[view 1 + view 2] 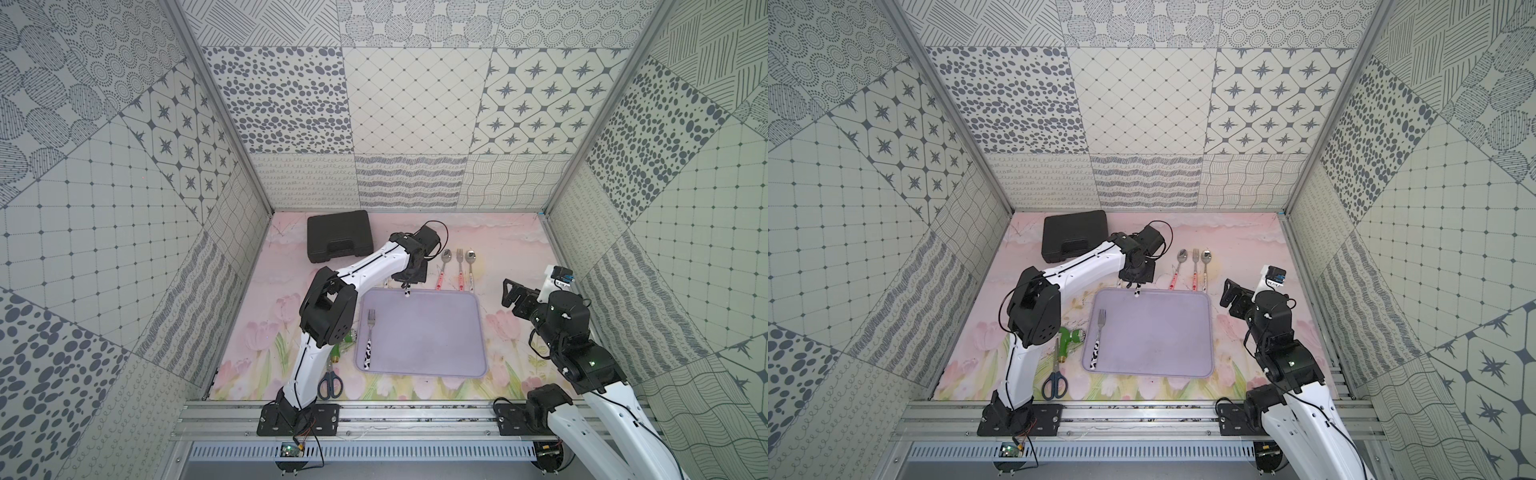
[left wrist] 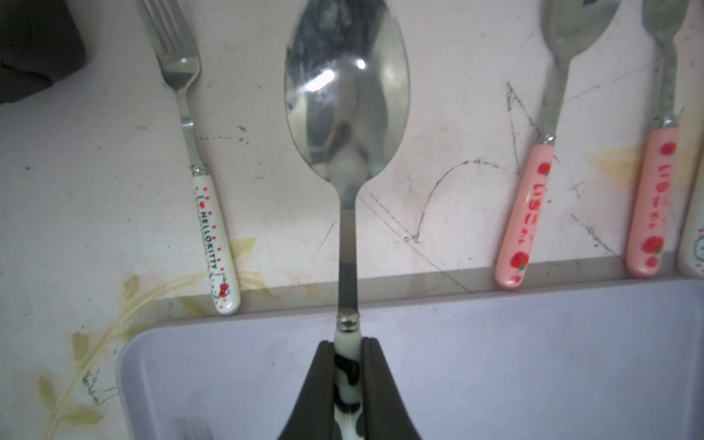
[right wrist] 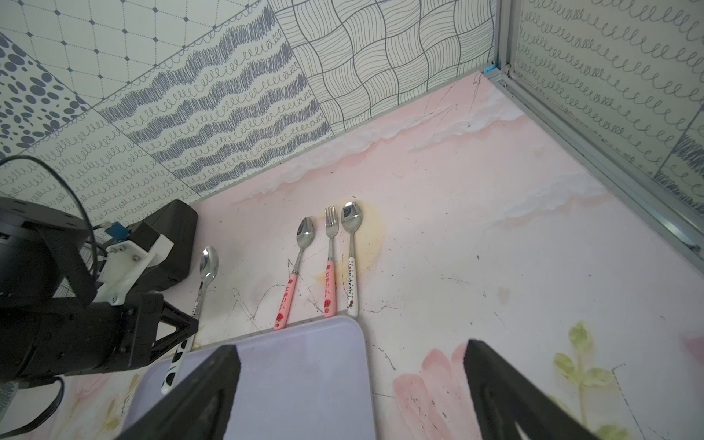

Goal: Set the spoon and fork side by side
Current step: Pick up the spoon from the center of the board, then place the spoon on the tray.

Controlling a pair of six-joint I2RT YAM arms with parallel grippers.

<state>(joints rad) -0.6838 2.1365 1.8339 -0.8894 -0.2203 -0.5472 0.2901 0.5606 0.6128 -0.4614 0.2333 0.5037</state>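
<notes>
Two cow-patterned utensils are seen: the spoon is clamped by its handle in the left gripper and is held across the far rim of the lavender tray, its bowl pointed beyond the rim, while the fork is laid flat on the tray near its left edge, well apart from the spoon. The right gripper is kept spread wide and empty near the tray's far right corner. Just beyond the tray, a row of four other utensils is laid out.

"hello kitty" on white fork handle; japanese characters on pink spoon handle.
</notes>
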